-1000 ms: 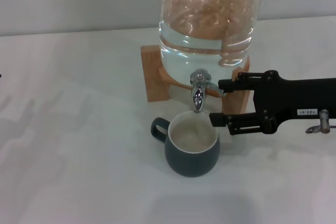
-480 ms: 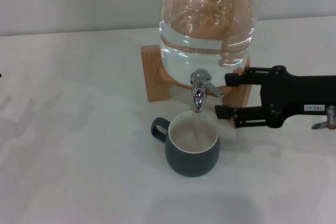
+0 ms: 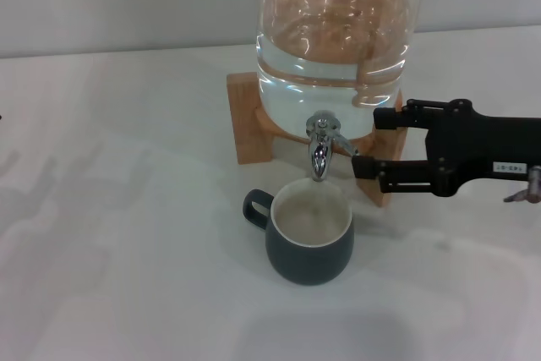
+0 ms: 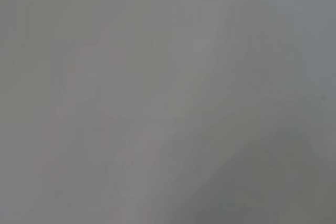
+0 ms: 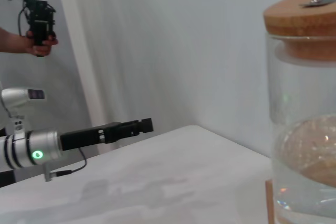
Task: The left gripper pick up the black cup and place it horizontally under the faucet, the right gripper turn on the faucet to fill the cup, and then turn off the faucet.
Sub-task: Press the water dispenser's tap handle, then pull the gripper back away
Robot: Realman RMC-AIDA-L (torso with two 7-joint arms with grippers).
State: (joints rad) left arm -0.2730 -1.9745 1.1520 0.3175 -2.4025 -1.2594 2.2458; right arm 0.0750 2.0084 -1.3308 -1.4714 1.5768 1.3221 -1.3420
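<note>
The squat dark charcoal-teal ceramic cup (image 3: 309, 238) with its cream-white interior stands upright on the white tabletop (image 3: 127, 276), its mouth directly beneath the down-pointing spout of the small chrome faucet (image 3: 320, 146), so that any water falls into it and not onto the surface. Its loop handle points toward my left side, away from my working arm. The faucet projects from the clear glass water jar (image 3: 334, 40), which a wooden stand (image 3: 248, 120) raises enough for the cup to fit below.

My right hand (image 3: 366, 150), a black two-finger claw on a boxy black arm, sits just beside the faucet's thin lever on my right, level with it. Its two long fingers are parted, one above the other, and grip nothing; the lever tip lies near the gap between them but apart from both.

My left hand (image 5: 137, 126) hangs well off to my left above the tabletop, clear of the cup, holding nothing; I cannot tell how far its fingers are parted.

I judge the cup placed, and the lever work the step in hand.
</note>
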